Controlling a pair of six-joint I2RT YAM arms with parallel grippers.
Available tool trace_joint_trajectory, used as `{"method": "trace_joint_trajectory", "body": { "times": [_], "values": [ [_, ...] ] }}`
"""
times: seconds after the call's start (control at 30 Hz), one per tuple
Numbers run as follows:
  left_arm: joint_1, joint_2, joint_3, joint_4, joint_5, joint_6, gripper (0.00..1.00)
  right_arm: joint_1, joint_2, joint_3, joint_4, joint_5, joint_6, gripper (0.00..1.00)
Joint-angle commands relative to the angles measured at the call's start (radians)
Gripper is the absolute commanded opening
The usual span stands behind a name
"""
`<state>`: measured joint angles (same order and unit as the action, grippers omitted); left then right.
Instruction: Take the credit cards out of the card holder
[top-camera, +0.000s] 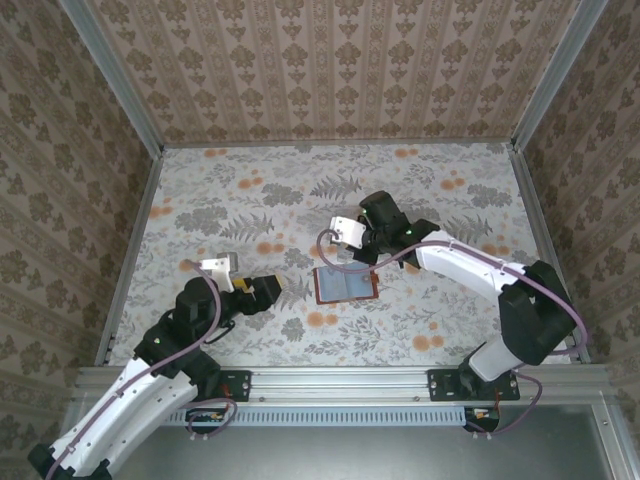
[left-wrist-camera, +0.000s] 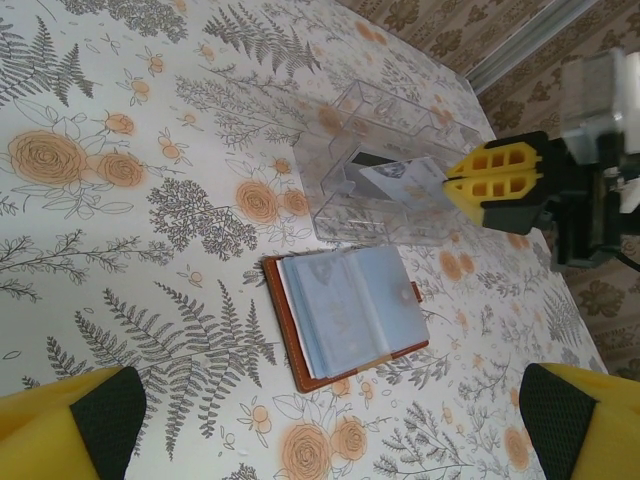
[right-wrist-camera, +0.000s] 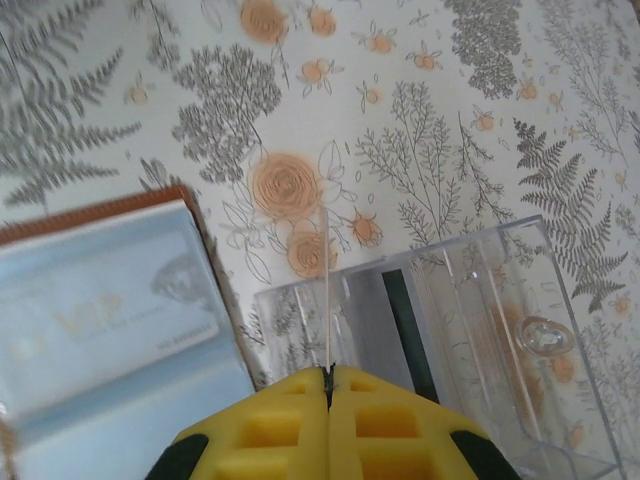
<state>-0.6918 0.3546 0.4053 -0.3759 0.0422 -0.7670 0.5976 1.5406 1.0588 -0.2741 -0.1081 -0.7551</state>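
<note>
The card holder (left-wrist-camera: 345, 315) lies open on the floral table, brown-edged with grey-blue pockets, and cards show inside them. It also appears in the top view (top-camera: 345, 285) and the right wrist view (right-wrist-camera: 100, 330). Just beyond it my right gripper (right-wrist-camera: 330, 375) is shut on a thin pale credit card (right-wrist-camera: 328, 290), seen edge-on, over the clear tray (right-wrist-camera: 480, 300). From the left wrist that card (left-wrist-camera: 400, 182) hangs from the right gripper (left-wrist-camera: 495, 182) above the tray. Another card with a dark stripe (right-wrist-camera: 405, 320) lies in the tray. My left gripper (left-wrist-camera: 335, 440) is open, short of the holder.
The clear plastic tray (left-wrist-camera: 385, 150) stands directly behind the card holder, close to its far edge. A metal rail (top-camera: 130, 250) borders the table on the left and another (top-camera: 530, 220) on the right. Floral tabletop stretches away beyond the tray.
</note>
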Motion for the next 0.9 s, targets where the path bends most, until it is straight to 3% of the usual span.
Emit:
{"method": "trace_joint_trajectory", "body": {
  "times": [0.0, 0.3, 0.73, 0.87],
  "values": [
    [0.008, -0.027, -0.015, -0.027, 0.007, -0.012, 1.0, -0.028, 0.028, 0.05, -0.008, 0.007, -0.139, 0.0],
    [0.014, -0.04, -0.042, -0.01, 0.004, -0.012, 1.0, -0.062, 0.066, 0.06, -0.019, 0.031, -0.243, 0.0],
    [0.026, -0.04, -0.042, -0.02, 0.012, -0.01, 1.0, -0.07, 0.155, 0.085, -0.04, 0.059, -0.261, 0.0],
    [0.029, -0.041, -0.043, -0.018, 0.017, -0.009, 1.0, -0.068, 0.173, 0.101, -0.035, 0.067, -0.235, 0.14]
  ]
}}
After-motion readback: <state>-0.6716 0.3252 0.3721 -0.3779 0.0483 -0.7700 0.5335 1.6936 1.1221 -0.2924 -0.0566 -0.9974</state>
